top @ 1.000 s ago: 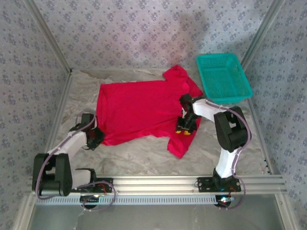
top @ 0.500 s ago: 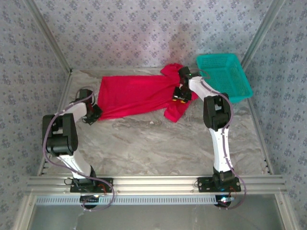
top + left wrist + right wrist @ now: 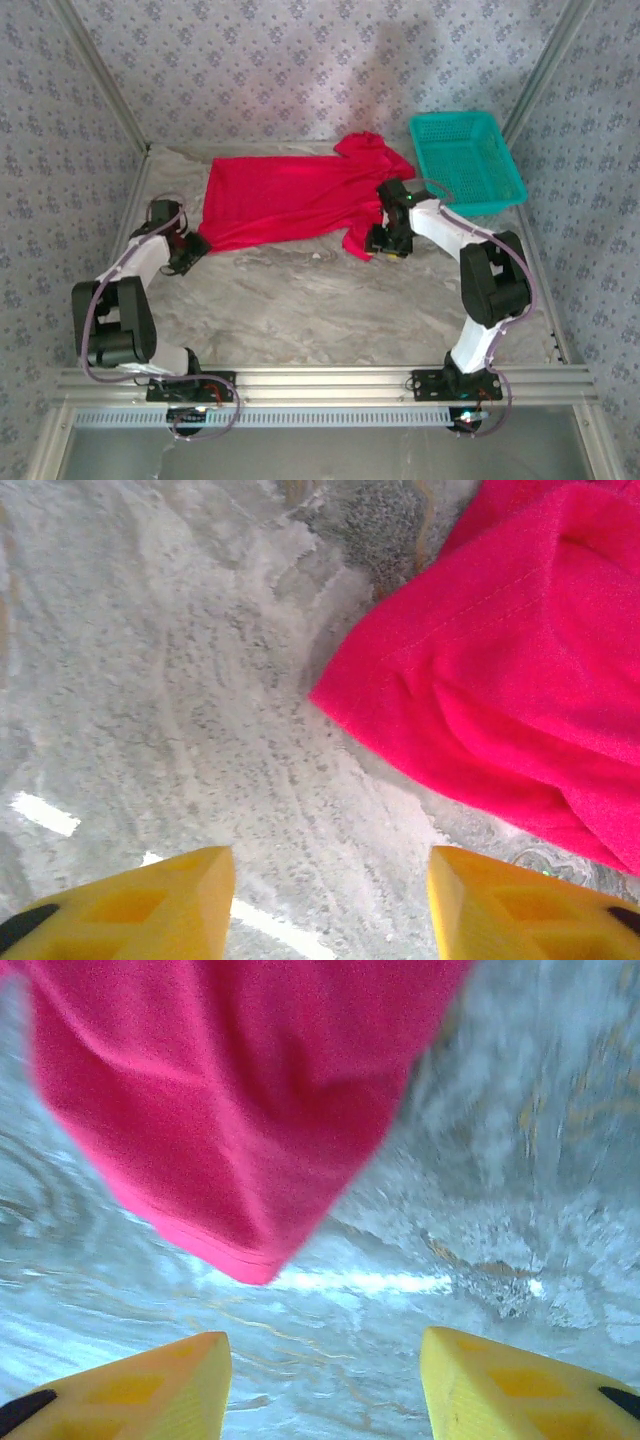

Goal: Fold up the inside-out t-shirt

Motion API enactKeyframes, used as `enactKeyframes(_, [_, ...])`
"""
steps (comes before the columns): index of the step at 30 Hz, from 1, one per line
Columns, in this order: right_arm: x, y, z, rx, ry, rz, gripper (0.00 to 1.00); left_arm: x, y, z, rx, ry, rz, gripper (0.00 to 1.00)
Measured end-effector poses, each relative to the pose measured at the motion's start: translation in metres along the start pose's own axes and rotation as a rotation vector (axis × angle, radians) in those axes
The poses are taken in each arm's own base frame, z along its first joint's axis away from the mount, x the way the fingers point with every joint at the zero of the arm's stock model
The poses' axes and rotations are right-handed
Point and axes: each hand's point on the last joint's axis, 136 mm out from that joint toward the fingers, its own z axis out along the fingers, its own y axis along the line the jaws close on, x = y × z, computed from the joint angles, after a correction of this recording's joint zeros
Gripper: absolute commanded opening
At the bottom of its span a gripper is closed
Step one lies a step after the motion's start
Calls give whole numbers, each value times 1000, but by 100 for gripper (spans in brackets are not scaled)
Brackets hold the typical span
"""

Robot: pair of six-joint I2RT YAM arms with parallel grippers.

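Two hands, both about half open and empty: our left hand point(image 3: 192, 250) sits just off the left corner of the t-shirt point(image 3: 280, 195), our right hand point(image 3: 384, 248) beside its right sleeve. It lies across the far bench point(image 3: 330, 310), long axis left-right; we judge each hand nearest its own end.

free: near half of table point(image 3: 330, 310) bare | blocked: t-shirt point(image 3: 280, 200) across back, basket point(image 3: 465, 160) back-right corner

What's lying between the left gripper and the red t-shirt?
Bare table, as the left wrist view shows: the left gripper sits apart from the t-shirt.
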Motion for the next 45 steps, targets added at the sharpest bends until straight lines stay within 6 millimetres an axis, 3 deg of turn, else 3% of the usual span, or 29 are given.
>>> enactKeyframes(4, [18,-11,16,20,39,24,50,4,11,3,9,20,-38,43])
enactKeyframes(7, [12,-7,16,6,15,21,50,5,7,7,42,29,-48,42])
enactKeyframes(10, [7,-2,15,-5,-1,12,50,1,0,13,77,29,-58,33])
enactKeyframes(20, [-1,5,19,-16,-5,3,52,-15,-8,48,65,60,-71,31])
enactKeyframes(29, [-28,18,33,-32,-25,5,48,-17,-7,53,24,109,-86,28])
enactKeyframes(32, [-36,22,38,-34,-25,11,39,-16,-5,54,5,131,-90,17])
enactKeyframes(35, [-42,25,41,-34,-27,12,21,-17,-2,54,-9,149,-97,1])
enactKeyframes(38, [-42,23,41,-24,-24,12,2,-17,-3,53,-6,158,-91,0])
enactKeyframes(42, [-33,16,36,10,5,-8,0,-18,-3,51,-8,153,-83,0])
enactKeyframes(45, [-21,11,11,47,13,-52,0,-21,-6,49,-10,124,-54,0])
